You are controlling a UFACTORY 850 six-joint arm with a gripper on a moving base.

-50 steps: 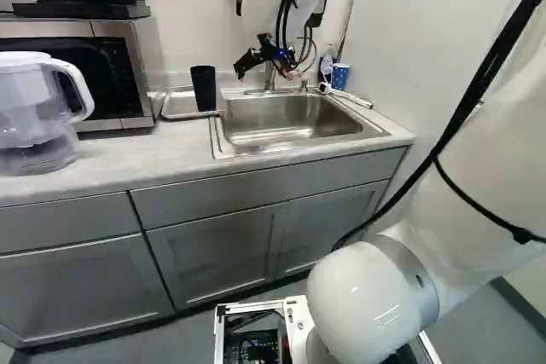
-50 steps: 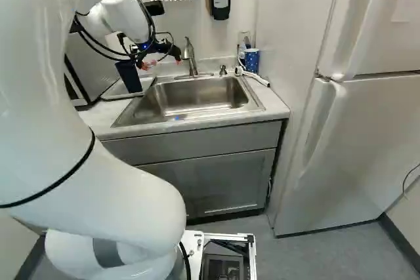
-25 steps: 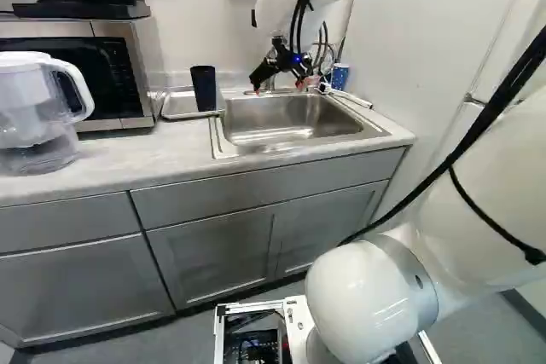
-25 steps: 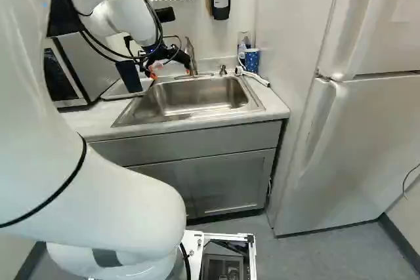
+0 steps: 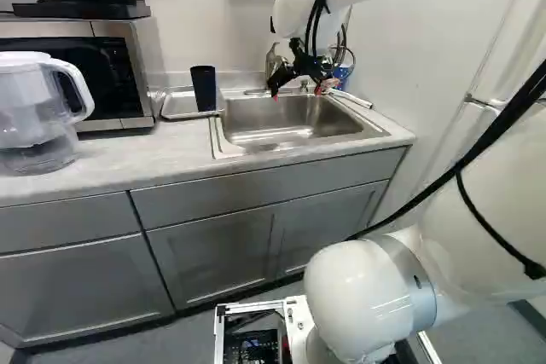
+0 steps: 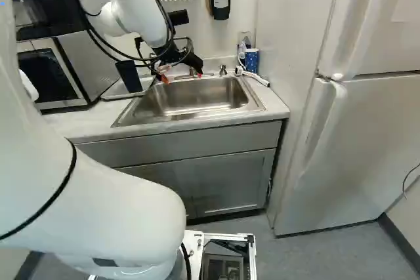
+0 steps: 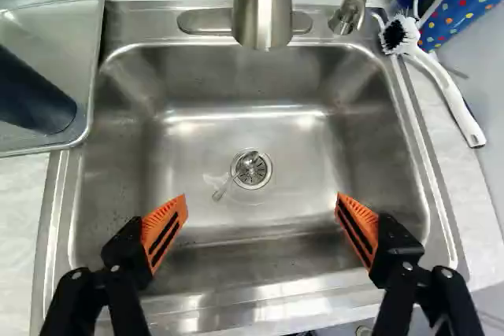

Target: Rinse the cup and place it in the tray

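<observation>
L base view: dark cup [image 5: 203,89] upright in the tray [image 5: 177,106], prob. light, stiffish plastic. R base view: my claw [image 6: 182,77] is apart from it; I'd pinch mid-wall, opp. sides. Wrist view: claw wide open, empty, over the sink [image 7: 197,147]; cup's prob. slippery if wet.

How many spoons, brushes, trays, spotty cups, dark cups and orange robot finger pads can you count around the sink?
Spoon: 1
Brush: 1
Tray: 1
Spotty cup: 1
Dark cup: 1
Orange finger pads: 2
Total: 7
</observation>
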